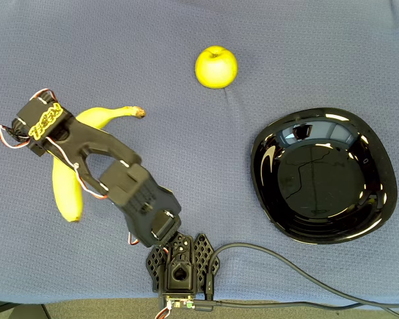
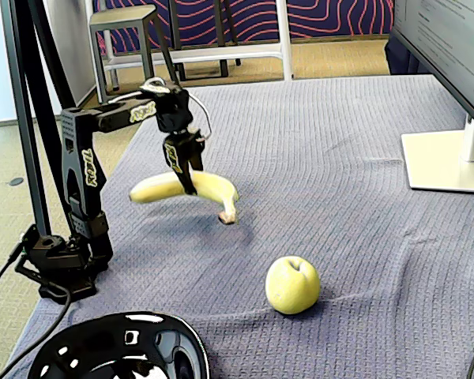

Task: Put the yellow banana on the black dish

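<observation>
Pincer [image 2: 191, 183] clamped around the middle of the curved, smooth yellow banana [image 2: 182, 188], lifted off the blue woven cloth [image 1: 186, 119]. Glossy rounded-square black dish [image 1: 322, 174] at 3 o'clock overhead, well apart; round apple [image 1: 216, 66] at 1 o'clock.

Yellow banana [image 2: 209, 186] raised off the cloth (stem down); black dish [image 1: 322, 174] apart.

Overhead: banana [image 1: 66, 189] left; apple [image 1: 216, 67] centre (farther back); dish [image 1: 323, 175] right.
</observation>
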